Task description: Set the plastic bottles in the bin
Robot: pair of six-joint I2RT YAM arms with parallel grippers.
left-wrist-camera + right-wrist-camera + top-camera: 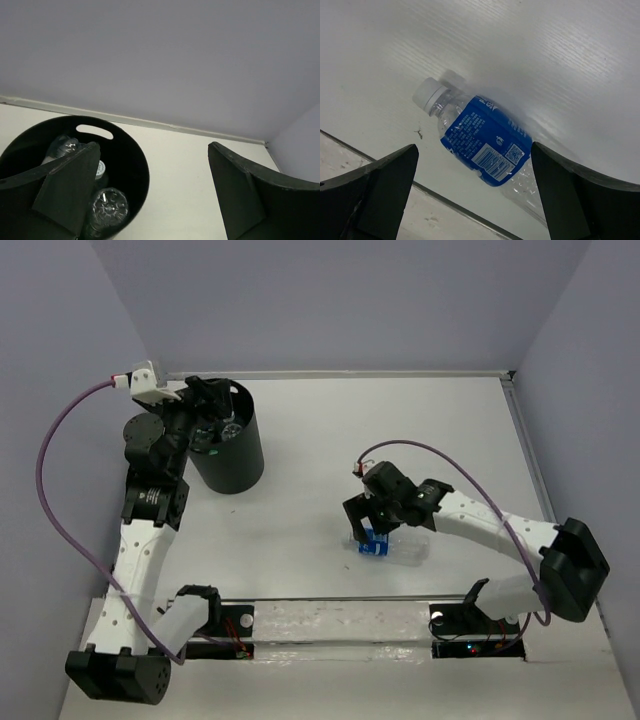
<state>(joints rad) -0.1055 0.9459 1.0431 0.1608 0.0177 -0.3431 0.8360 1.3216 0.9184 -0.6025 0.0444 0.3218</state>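
The right gripper (474, 148) hangs spread wide over the blue-labelled bottle (482, 142), a finger off either flank and touching nothing, presumably squared up for a grasp; the bottle lies on its side on the table (560, 55); the left gripper (153, 150), likewise wide open and empty, sits above the bin (139, 167), where perhaps three clear bottles (107, 209) lie in the gloom.

You have one bin (238, 466). You can count one blue-label bottle (482, 142) outside it and at least two clear bottles (107, 209) inside; a possible third is too hidden to tell.
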